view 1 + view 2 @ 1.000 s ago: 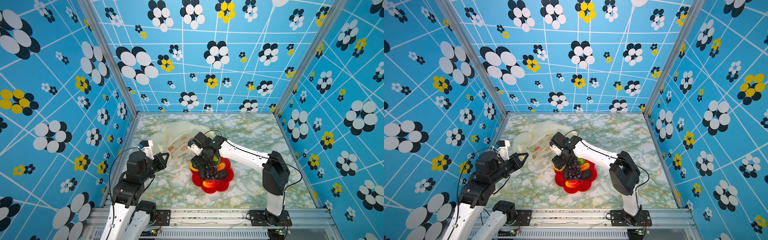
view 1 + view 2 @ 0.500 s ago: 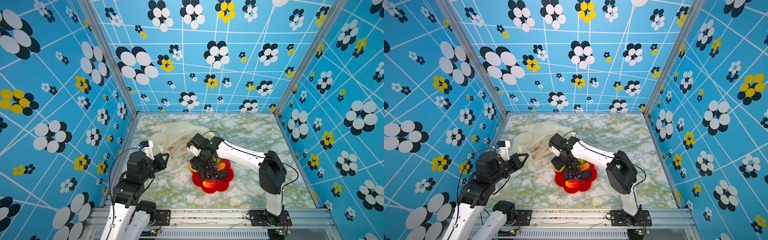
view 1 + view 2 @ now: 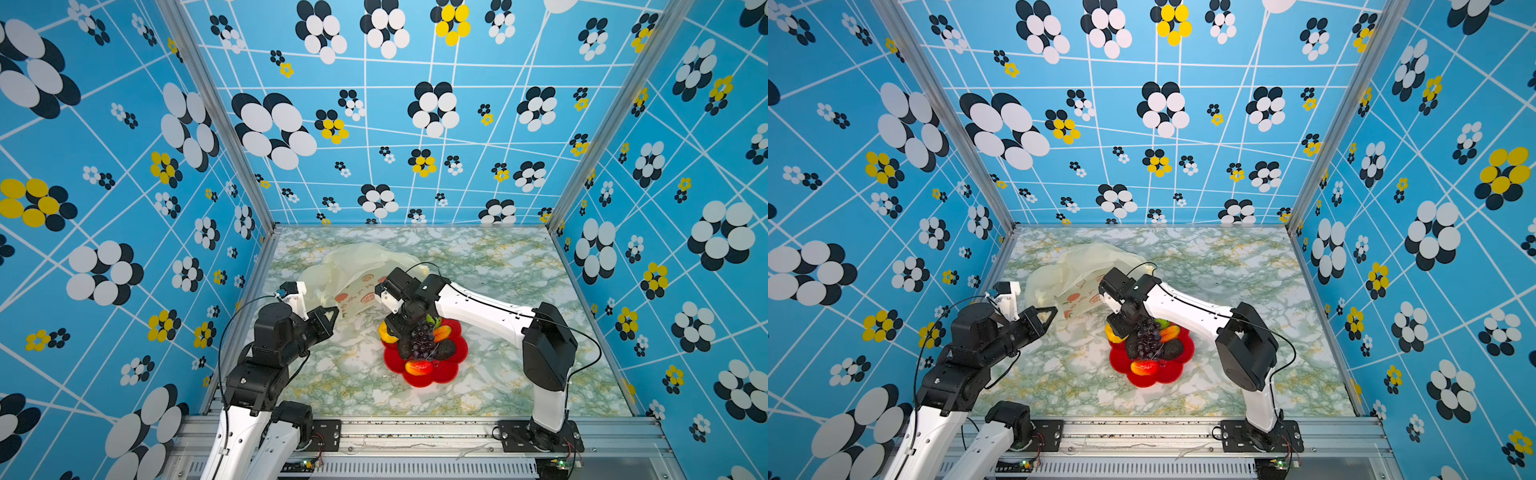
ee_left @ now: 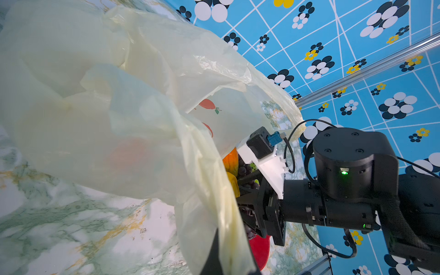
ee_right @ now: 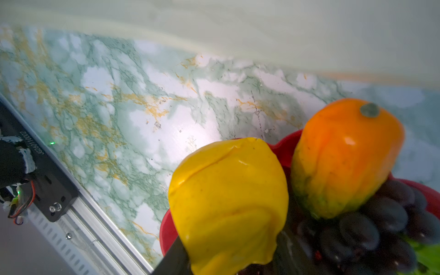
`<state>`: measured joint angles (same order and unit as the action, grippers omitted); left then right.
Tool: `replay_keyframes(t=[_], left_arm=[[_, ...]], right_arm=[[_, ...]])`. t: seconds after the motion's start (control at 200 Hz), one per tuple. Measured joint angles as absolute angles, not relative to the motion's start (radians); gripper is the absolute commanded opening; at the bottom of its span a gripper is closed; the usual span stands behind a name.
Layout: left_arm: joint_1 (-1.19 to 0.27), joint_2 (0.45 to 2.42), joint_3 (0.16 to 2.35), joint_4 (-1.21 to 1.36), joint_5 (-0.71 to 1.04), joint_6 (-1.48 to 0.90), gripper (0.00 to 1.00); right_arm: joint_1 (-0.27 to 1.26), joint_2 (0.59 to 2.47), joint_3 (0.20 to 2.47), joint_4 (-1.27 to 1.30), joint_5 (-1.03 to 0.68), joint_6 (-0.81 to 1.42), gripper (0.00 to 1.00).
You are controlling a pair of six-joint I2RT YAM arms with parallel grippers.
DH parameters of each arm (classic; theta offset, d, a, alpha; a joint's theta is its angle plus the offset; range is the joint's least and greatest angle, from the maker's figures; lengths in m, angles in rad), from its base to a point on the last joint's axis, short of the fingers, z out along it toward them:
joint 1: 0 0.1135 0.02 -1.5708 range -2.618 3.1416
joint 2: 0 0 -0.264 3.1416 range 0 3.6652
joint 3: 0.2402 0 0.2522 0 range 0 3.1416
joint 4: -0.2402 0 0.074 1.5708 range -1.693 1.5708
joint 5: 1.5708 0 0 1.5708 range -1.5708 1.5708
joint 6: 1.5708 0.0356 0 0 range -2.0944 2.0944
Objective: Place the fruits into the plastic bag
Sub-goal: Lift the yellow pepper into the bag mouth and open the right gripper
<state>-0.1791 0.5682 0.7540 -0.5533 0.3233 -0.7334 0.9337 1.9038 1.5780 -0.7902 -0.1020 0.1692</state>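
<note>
- Right gripper: yellow mango lies against its visible finger, at the red plate edge nearest the bag; cannot tell if gripped.
- Left gripper: clenched on the plastic bag rim, left of the plate.

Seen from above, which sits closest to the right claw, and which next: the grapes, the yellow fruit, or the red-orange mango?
1. Yellow fruit, at the right gripper, on the red plate's left edge.
2. Grape bunch, plate's middle.
3. Red-orange mango, plate's front.
</note>
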Motion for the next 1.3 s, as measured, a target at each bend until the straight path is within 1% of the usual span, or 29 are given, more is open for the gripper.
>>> replay_keyframes(t=[0.235, 0.425, 0.54, 0.65, 0.84, 1.035, 1.145, 1.235, 1.3], left_arm=[[-0.182, 0.580, 0.754, -0.553, 0.336, -0.733, 0.00], [-0.194, 0.595, 0.754, -0.553, 0.350, -0.729, 0.00], [-0.206, 0.601, 0.754, -0.553, 0.353, -0.716, 0.00], [-0.219, 0.606, 0.754, -0.553, 0.353, -0.710, 0.00], [-0.253, 0.606, 0.754, -0.551, 0.352, -0.710, 0.00], [-0.286, 0.612, 0.755, -0.524, 0.353, -0.711, 0.00], [-0.317, 0.631, 0.755, -0.490, 0.357, -0.711, 0.00], [-0.346, 0.647, 0.755, -0.462, 0.360, -0.715, 0.00], [-0.363, 0.655, 0.755, -0.448, 0.360, -0.718, 0.00]], right_arm=[[0.898, 1.754, 1.504, -0.735, -0.165, 0.232, 0.32], [0.847, 1.604, 1.453, -0.643, -0.230, 0.324, 0.32], [0.849, 1.575, 1.463, -0.583, -0.260, 0.362, 0.32], [0.849, 1.628, 1.522, -0.555, -0.280, 0.384, 0.32], [0.849, 1.834, 1.670, -0.518, -0.320, 0.397, 0.32], [0.849, 1.995, 1.757, -0.516, -0.335, 0.414, 0.32], [0.849, 2.064, 1.827, -0.516, -0.343, 0.446, 0.38], [0.849, 2.103, 1.872, -0.509, -0.352, 0.490, 0.53], [0.849, 2.123, 1.898, -0.489, -0.360, 0.527, 0.72]])
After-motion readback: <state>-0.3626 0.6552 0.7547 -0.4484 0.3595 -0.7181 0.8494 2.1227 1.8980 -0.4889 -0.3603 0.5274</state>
